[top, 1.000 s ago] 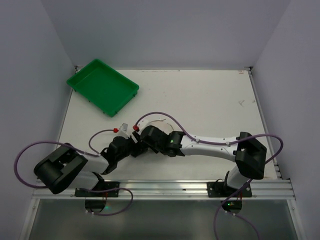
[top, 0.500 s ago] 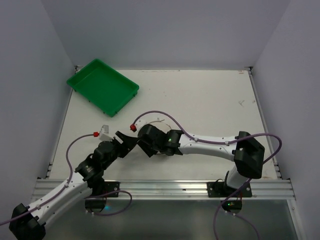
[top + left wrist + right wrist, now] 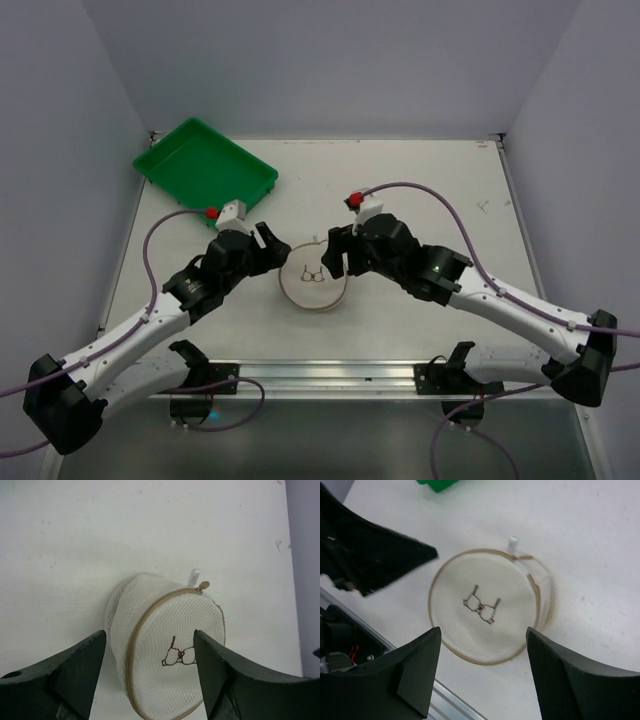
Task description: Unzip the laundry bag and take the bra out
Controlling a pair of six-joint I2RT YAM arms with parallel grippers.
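The left tool [image 3: 270, 248] and right tool [image 3: 335, 256] are hovering open, flanking the bag [image 3: 313, 282] sitting lid-up on the counter [image 3: 430, 185].

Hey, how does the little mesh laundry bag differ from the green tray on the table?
The laundry bag is cream-white mesh; the green tray is solid green. The bag is a round lidded drum with a bra drawing; the tray is rectangular, shallow and open. The bag sits near the front middle; the tray lies at the far left corner. Both rest on the table, untouched.
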